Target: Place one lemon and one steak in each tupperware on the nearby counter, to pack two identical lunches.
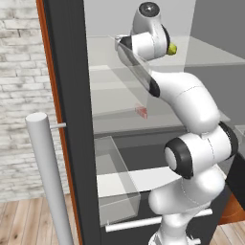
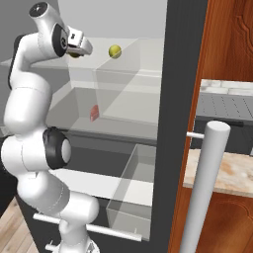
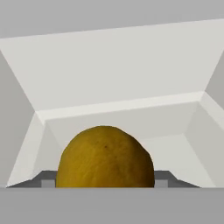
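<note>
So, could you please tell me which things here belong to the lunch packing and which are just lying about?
For the job: dull orange-yellow round lemon; bright yellow-green round lemon; flat pink-red steak; beige mottled stone counter.
Just there: clear plastic fridge drawer; grey round bar door handle; white brick wall.

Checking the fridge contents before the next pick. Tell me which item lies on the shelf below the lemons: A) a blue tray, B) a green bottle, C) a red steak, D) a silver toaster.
C: a small pink-red steak lies on the lower glass shelf, beneath the shelf level of the yellow-green lemon.
</note>
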Robot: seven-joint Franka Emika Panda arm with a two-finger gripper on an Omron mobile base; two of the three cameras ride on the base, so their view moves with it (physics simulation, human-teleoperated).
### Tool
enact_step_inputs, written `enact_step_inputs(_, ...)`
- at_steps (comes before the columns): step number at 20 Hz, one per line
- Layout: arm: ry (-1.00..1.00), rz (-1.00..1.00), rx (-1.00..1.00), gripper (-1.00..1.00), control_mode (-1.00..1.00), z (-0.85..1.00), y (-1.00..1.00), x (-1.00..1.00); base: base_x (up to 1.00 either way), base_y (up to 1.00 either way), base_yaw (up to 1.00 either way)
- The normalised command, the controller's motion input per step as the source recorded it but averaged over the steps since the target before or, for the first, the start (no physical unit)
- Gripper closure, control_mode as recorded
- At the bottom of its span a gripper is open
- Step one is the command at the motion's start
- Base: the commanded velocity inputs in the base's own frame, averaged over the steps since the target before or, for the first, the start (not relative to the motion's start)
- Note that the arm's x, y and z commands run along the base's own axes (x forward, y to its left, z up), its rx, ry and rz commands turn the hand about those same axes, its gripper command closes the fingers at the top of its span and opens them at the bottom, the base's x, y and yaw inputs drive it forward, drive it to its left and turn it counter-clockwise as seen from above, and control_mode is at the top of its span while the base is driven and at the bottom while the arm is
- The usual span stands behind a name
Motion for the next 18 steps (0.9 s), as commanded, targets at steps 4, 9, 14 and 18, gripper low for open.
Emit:
enact_step_inputs(4,-0.04,0.00,0.00,1.00,-1.00,-0.10,-0.06,-1.00,0.00,0.00,0.00)
enact_step_inputs(9,-0.06,0.00,0.00,1.00,-1.00,-0.05,-0.60,-1.00,0.00,0.00,0.00)
enact_step_inputs(14,-0.05,0.04,0.00,1.00,-1.00,-0.05,-0.59,-1.00,0.00,0.00,0.00)
enact_step_inputs(18,-0.01,0.04,0.00,1.00,-1.00,0.01,-0.12,-1.00,0.00,0.00,0.00)
